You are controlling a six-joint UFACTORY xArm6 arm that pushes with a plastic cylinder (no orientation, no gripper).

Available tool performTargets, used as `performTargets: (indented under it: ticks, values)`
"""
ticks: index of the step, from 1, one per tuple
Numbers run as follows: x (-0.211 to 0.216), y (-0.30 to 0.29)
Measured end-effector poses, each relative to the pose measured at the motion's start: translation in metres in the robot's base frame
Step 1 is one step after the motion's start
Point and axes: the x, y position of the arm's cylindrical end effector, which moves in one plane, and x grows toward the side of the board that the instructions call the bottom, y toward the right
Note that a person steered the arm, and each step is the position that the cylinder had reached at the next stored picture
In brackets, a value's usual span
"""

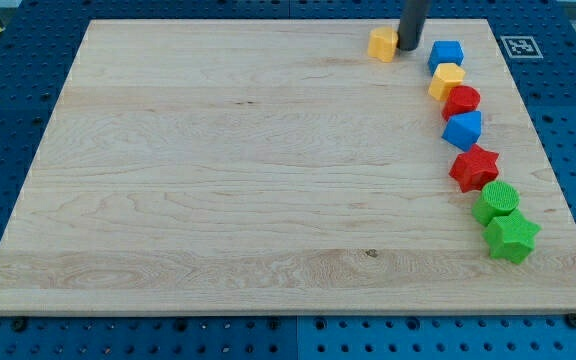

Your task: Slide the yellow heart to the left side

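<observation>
The tool is a straight dark rod with nothing to open or close and nothing held — its tip (410,48) rests on the wooden counter (218,180) near the view's top edge. Pressed against the tip's left side sits the yellow heart (383,44), touching or all but touching it. Just right of the tip lies a blue block (446,54), and from there a curved line of blocks runs away toward the view's bottom right: a yellow block (446,80) touching the blue one, then a red rounded block (461,101), a second blue block (463,129), a red star (474,167), a green cylinder (496,201) and, farthest from the tip, a green star (511,237). Right of the tip, off the counter's corner — a small printed marker (517,46).
</observation>
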Motion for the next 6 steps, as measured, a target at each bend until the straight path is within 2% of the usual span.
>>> performTargets:
  ticks: [2,3,5,6]
  values:
    - [0.000,-0.053]
    - [-0.003,-0.033]
    - [-0.010,0.088]
    - [0.023,0.103]
